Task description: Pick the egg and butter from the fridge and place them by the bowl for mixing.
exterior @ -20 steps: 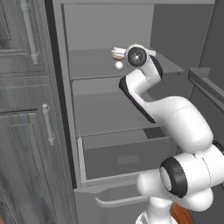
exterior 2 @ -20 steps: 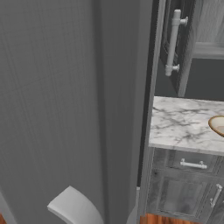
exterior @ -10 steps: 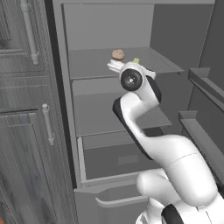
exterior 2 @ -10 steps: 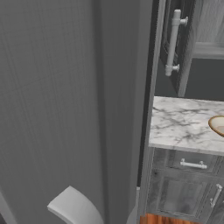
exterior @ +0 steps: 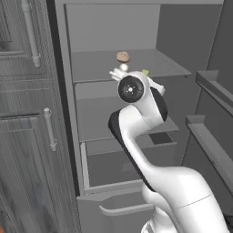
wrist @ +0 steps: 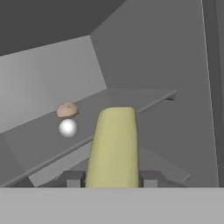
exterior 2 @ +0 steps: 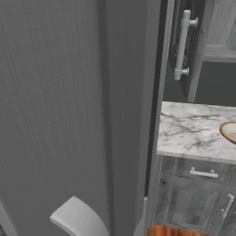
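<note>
Between my gripper's (wrist: 112, 180) two fingers stands the butter (wrist: 113, 146), a yellowish-olive stick; the gripper is shut on it. In the left base view the gripper (exterior: 144, 75) hangs just in front of the open fridge's (exterior: 91, 63) top shelf, with a bit of the butter (exterior: 145, 72) showing past the hand. The egg (wrist: 68, 128), a tiny white ball, lies on that shelf (wrist: 127, 97) beyond the butter, and the egg (exterior: 124, 67) sits just behind the hand in the left base view. The bowl (exterior 2: 230, 132) rests on the marble counter at the right edge.
A round tan-brown lump (exterior: 122, 56) lies behind the egg on the top shelf. Lower shelves and an open grey drawer (exterior: 118, 168) sit below the hand. The fridge door (exterior 2: 78, 106) stands between the arm and the marble counter (exterior 2: 193, 131). Wood-grain cabinets (exterior: 22, 113) stand left.
The hand has dropped and pulled back out from the top shelf toward the camera, carrying the butter. The egg and the brown lump stay on the shelf.
</note>
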You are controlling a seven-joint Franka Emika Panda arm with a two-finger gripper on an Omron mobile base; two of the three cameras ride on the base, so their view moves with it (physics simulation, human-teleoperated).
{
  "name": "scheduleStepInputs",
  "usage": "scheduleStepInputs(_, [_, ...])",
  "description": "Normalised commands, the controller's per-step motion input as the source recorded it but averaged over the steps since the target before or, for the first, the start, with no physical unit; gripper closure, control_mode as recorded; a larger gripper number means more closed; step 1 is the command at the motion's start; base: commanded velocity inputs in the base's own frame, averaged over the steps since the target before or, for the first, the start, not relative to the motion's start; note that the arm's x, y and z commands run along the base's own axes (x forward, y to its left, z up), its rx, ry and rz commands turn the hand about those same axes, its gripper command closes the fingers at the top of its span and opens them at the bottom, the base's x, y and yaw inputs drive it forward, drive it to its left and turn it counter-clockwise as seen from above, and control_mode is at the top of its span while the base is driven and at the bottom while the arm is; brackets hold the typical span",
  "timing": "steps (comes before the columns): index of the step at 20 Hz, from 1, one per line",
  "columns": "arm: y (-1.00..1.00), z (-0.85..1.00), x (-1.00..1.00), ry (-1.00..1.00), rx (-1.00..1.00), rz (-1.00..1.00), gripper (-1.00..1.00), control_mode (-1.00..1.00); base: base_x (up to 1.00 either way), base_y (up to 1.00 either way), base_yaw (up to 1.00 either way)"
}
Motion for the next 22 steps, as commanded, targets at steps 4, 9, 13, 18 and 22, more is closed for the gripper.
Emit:
scheduleStepInputs(4, [0.27, -0.29, -0.57, 0.02, 0.00, 0.00, 1.00, 1.00, -0.25, 0.15, 0.00])
scheduleStepInputs(9, [0.00, 0.00, 0.00, 0.00, 0.00, 0.00, 1.00, 1.00, -1.00, 0.80, 0.03])
scheduleStepInputs(13, [0.00, 0.00, 0.00, 0.00, 0.00, 0.00, 1.00, 1.00, -0.87, 0.98, 0.53])
scheduleStepInputs(18, [0.00, 0.00, 0.00, 0.00, 0.00, 0.00, 1.00, 1.00, -0.18, 0.60, 0.89])
scheduleStepInputs(22, [0.00, 0.00, 0.00, 0.00, 0.00, 0.00, 1.00, 1.00, -0.04, 0.34, 0.98])
